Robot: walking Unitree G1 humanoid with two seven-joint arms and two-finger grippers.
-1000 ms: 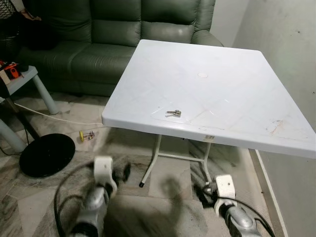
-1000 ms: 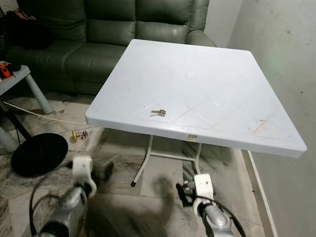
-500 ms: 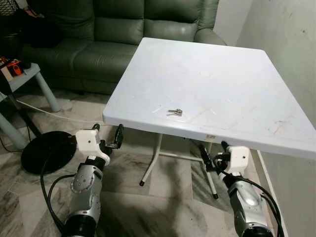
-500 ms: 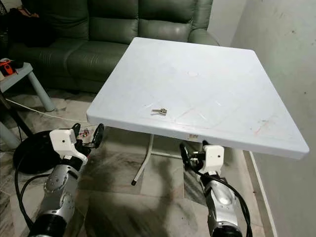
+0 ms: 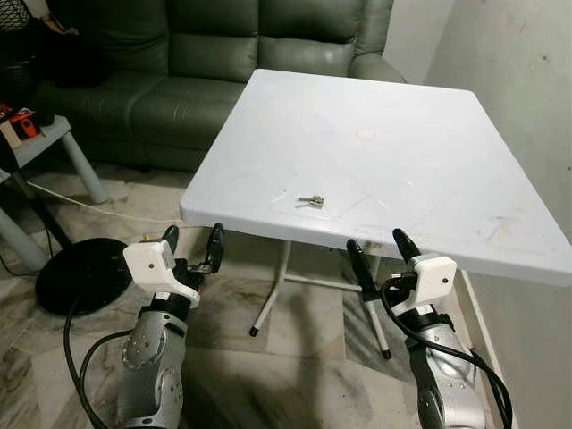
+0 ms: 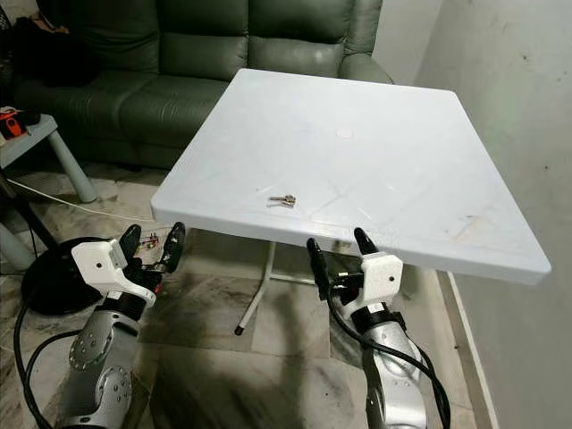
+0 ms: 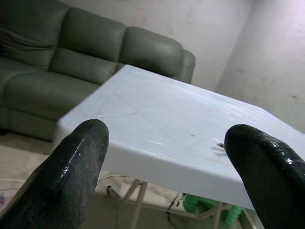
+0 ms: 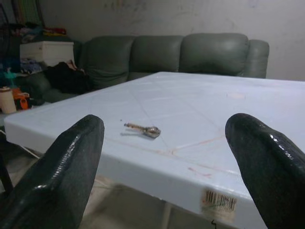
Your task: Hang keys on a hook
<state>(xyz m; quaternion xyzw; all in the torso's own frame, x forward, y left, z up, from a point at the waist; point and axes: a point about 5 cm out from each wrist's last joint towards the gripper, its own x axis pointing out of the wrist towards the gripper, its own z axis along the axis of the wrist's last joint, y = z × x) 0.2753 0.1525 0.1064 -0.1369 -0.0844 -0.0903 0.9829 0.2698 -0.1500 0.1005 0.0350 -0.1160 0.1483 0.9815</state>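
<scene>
- Right gripper (image 5: 380,253) and left gripper (image 5: 189,242) are hovering at the surface's (image 5: 429,161) near edge, fingers apart.
- Keys (image 8: 143,129) are lying near that edge; right wrist view is showing a barcode sticker (image 8: 218,201).
- Both grippers are sitting higher than half a second ago.

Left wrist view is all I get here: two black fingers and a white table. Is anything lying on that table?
Observer: Yes, a small set of metal keys lies near the front edge of the white plastic table.
Operator: Is either arm holding them?
Observer: No. The right gripper is open just above the table edge, apart from the keys.
Operator: And the left one?
Observer: The left gripper is open too, beside the table's front left corner.
</scene>
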